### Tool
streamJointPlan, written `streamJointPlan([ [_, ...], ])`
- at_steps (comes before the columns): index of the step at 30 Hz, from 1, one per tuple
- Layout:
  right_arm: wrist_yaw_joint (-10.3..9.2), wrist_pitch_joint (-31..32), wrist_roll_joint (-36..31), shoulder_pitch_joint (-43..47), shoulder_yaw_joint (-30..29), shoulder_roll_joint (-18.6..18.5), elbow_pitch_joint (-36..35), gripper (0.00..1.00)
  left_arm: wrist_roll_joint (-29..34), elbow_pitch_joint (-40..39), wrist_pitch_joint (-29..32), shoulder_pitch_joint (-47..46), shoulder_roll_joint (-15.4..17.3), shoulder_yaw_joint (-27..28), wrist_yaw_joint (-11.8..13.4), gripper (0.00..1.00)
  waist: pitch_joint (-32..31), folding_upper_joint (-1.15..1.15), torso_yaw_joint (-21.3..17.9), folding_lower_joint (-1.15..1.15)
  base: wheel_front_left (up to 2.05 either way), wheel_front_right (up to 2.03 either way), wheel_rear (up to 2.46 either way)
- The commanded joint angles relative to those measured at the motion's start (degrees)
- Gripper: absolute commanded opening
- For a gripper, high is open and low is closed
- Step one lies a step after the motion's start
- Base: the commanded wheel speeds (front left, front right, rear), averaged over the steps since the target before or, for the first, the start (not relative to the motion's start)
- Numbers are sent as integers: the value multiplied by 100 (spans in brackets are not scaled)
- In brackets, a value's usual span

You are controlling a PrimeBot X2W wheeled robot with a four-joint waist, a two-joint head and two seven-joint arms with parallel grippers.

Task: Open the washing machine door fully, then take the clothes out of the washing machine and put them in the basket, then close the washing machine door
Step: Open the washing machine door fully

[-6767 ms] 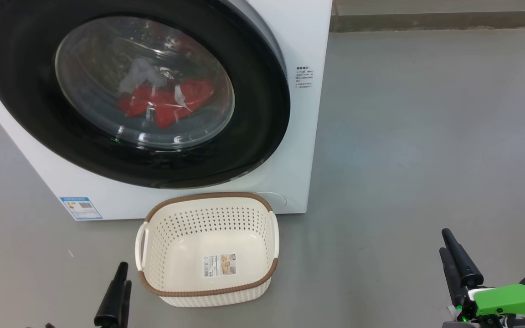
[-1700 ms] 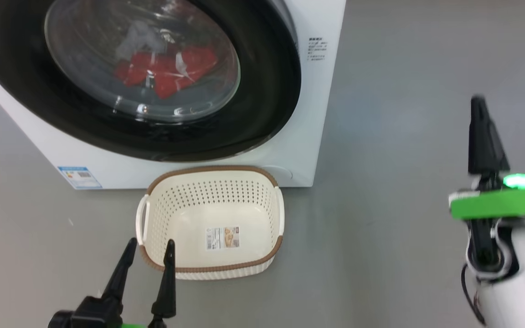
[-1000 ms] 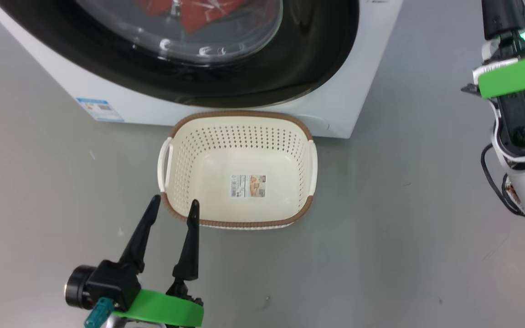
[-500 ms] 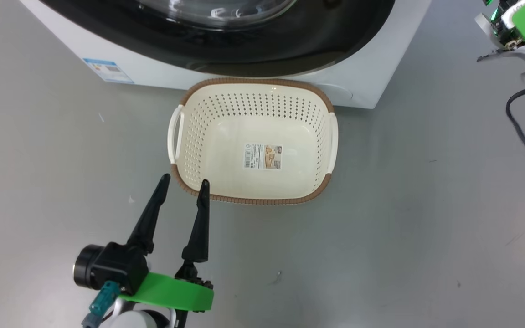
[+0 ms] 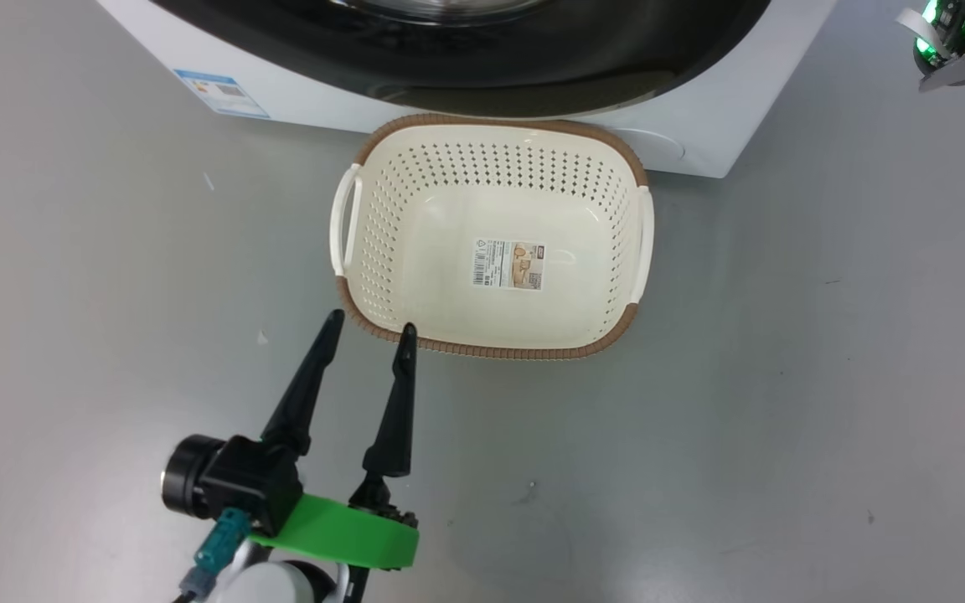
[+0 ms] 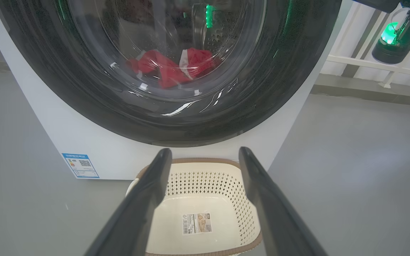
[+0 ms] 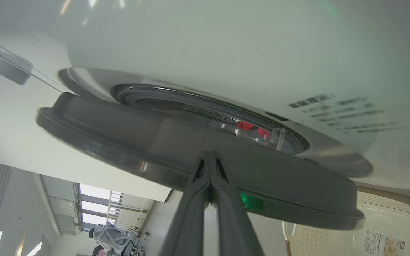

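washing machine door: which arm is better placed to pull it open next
Right. The right gripper, fingers shut, has its tips at the rim of the washing machine door, which looks slightly ajar. The left gripper hangs open, low by the basket.

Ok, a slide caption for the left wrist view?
Open left gripper frames the empty basket; red clothes lie behind the glass of the washing machine door.
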Motion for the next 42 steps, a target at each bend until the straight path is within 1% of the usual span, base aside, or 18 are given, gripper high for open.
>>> streamJointPlan([
  [1,-2,50,3,-104,-35,65,-102,0,21,-125,-69,-47,64,127,54,100,7,0,28,0,0,0,0],
  [11,-2,283,-212,-373,-167,222,303,0,-11,-126,-69,-104,64,-104,107,100,57,0,178,0,0,0,0],
  [28,-2,337,-547,-203,-325,353,401,0,-33,-59,-69,-1,64,-240,52,100,-158,0,361,0,0,0,0],
  [42,-2,366,-771,-263,-372,400,471,0,-87,-154,-69,12,64,-276,98,100,-67,0,468,0,0,0,0],
])
